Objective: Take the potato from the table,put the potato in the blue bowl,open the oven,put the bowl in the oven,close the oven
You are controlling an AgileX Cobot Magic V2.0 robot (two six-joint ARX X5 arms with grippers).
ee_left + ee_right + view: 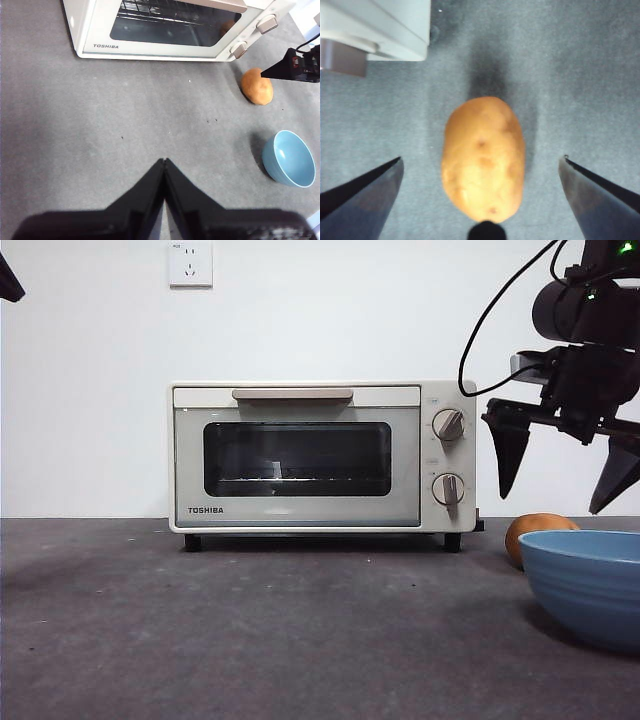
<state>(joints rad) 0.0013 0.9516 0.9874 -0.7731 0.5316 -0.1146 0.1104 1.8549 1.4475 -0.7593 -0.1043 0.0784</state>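
The orange-brown potato (538,530) lies on the dark grey table (250,630) right of the oven (320,455), partly hidden behind the blue bowl (590,585). My right gripper (565,468) hangs open straight above the potato (484,157), its jaws spread wide on either side and clear of it. The oven door is shut. My left gripper (165,161) is shut on nothing, high over the table in front of the oven (170,27). From there the potato (257,86) and the empty bowl (290,157) sit apart.
A white wall with a socket (190,264) stands behind the oven. A black cable (490,330) loops from the right arm near the oven's top right corner. A black tip (8,282) shows at the top left corner.
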